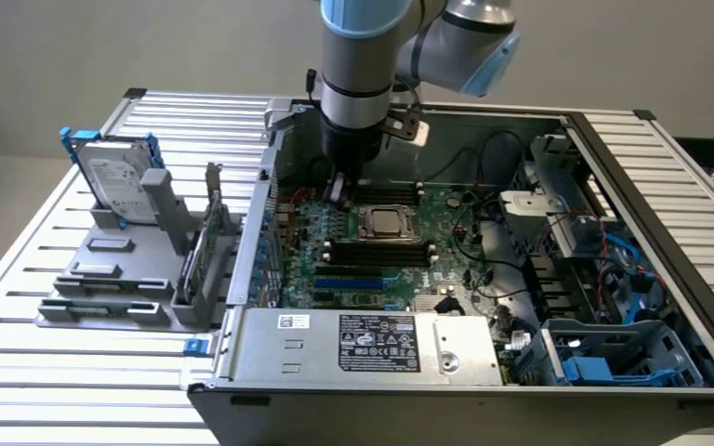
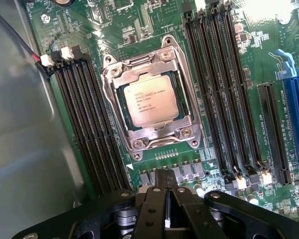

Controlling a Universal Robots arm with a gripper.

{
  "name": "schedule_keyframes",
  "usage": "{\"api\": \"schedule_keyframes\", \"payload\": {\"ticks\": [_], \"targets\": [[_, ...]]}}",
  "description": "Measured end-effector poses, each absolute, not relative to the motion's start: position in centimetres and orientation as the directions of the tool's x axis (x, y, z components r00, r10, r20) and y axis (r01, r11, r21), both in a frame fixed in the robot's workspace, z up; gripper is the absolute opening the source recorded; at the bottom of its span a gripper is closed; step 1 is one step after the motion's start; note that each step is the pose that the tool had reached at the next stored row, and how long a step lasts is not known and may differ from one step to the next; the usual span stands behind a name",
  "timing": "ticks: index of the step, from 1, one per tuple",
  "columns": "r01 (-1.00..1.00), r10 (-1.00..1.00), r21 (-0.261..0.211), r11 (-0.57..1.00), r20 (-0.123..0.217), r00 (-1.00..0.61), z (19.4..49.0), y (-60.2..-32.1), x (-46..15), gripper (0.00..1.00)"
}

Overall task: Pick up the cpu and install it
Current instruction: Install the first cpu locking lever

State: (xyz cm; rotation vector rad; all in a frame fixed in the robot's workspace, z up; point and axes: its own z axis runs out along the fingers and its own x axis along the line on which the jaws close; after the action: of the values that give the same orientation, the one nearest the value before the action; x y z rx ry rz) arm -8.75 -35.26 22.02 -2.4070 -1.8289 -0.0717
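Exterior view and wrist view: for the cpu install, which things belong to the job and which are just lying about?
Job:
- cpu, lying in the socket
- socket, its metal frame around the cpu
- gripper, shut, holding nothing, beside the socket

Lying about:
- hard drive, upright in the grey rack outside the case
- power supply
- memory slots

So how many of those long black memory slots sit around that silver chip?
8 in the wrist view: four memory slots in a bank on one side of the cpu, four on the opposite side. All look empty; none seem hidden.
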Motion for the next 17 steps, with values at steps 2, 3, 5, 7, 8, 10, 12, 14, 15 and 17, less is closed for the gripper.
{"api": "schedule_keyframes", "payload": {"ticks": [2, 3, 5, 7, 8, 10, 12, 14, 15, 17], "targets": [[0.967, 0.962, -0.062, -0.249, 0.101, 0.254, 22.0, -35.1, -8.8, 0.11], [0.968, 0.964, -0.061, -0.241, 0.097, 0.247, 22.0, -35.0, -8.8, 0.11], [0.972, 0.969, -0.059, -0.226, 0.089, 0.231, 22.0, -34.8, -8.8, 0.11], [0.976, 0.973, -0.056, -0.212, 0.082, 0.216, 22.0, -34.7, -8.8, 0.11], [0.977, 0.975, -0.055, -0.204, 0.078, 0.208, 22.0, -34.6, -8.8, 0.11], [0.981, 0.979, -0.053, -0.189, 0.071, 0.192, 22.0, -34.4, -8.8, 0.11], [0.984, 0.982, -0.05, -0.173, 0.064, 0.176, 22.0, -34.2, -8.8, 0.11], [0.986, 0.985, -0.047, -0.158, 0.058, 0.161, 22.0, -34.0, -8.8, 0.11], [0.988, 0.987, -0.045, -0.15, 0.055, 0.153, 22.0, -34.0, -8.8, 0.11], [0.99, 0.99, -0.039, -0.134, 0.05, 0.135, 22.0, -33.8, -8.8, 0.11]]}}
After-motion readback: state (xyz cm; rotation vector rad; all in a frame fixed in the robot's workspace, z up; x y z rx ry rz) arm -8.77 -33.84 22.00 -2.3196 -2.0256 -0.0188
